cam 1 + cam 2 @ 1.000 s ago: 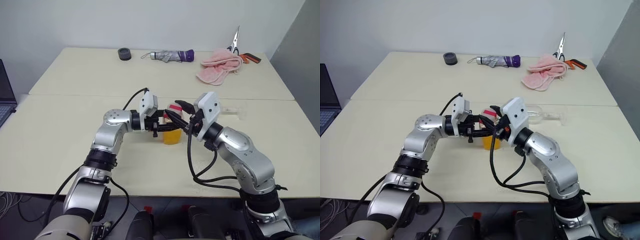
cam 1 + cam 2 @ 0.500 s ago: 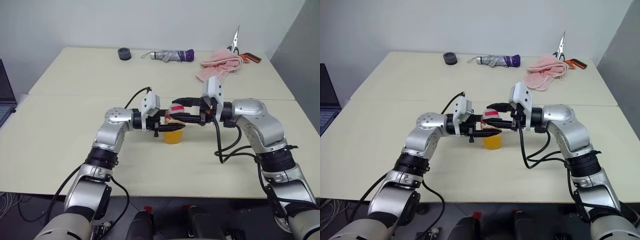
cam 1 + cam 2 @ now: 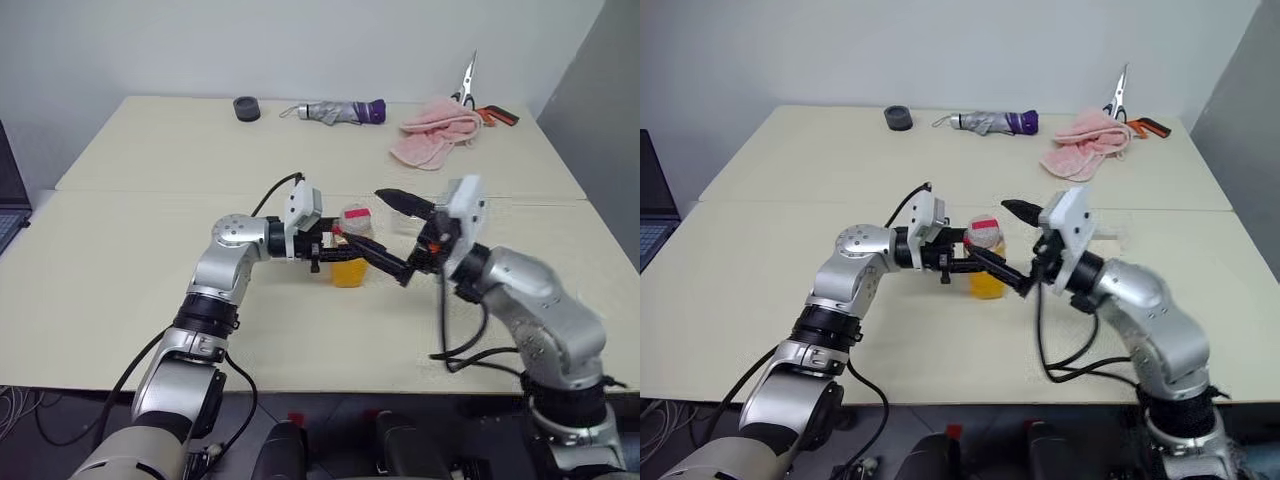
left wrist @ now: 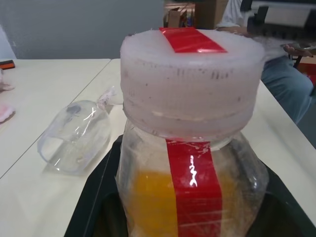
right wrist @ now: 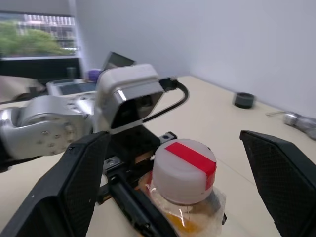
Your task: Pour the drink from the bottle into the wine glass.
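Bottle [image 3: 348, 258] stands upright on the counter [image 3: 120, 260], pinned at its body by the left end effector [image 3: 340, 250], which reaches in level from the robot's left with its fingers closed on it. And here's the change: the right end effector [image 3: 392, 232], which half a second ago had its fingers around the cap [image 5: 183, 169], now sits back toward the robot's right with its fingers spread wide, one on the far side, one on the near side. It's let go!

The cap is still on, pale with a red stripe across the top, so I'd judge that this was a twist-and-release and another bite at the cap is coming. The drink [image 4: 150, 197] sits orange in the lower part of the bottle, nothing spilled.

The wine glass [image 4: 75, 136] lies on its side on the counter just behind the bottle, toward the robot's right, bowl empty. That looks like trouble for the pour: it likely needs standing up first.

Umbrella [image 3: 332, 110], pink cloth [image 3: 432, 138] and scissors [image 3: 478, 95] lie well apart along the far edge.
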